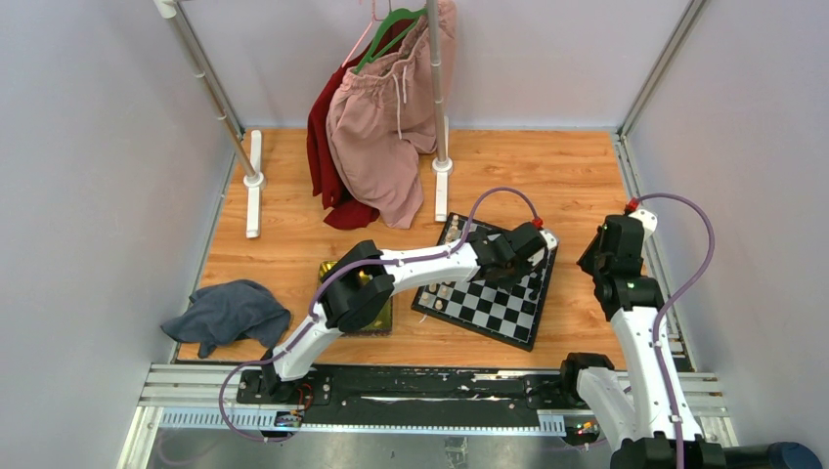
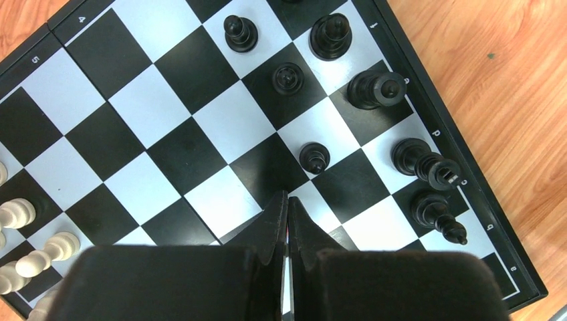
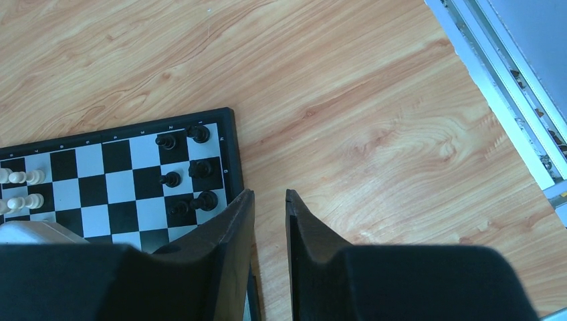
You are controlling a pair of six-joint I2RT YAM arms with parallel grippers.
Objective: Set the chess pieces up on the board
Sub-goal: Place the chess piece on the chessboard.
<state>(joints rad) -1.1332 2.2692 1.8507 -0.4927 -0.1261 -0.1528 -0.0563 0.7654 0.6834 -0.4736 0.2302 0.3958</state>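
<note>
The board lies tilted on the wooden table, right of centre in the top view. Several black chess pieces stand on its squares near the lettered edge, among them a tall one. My left gripper hangs over the board, just short of the nearest black pawn, shut with nothing showing between its fingers. My right gripper is open and empty above bare wood beside the board's corner, where the black pieces cluster.
Cream-white pieces stand at the board's opposite side. A yellow-green tray lies left of the board, mostly under my left arm. A grey cloth sits at the table's left. Clothes hang from a rack at the back.
</note>
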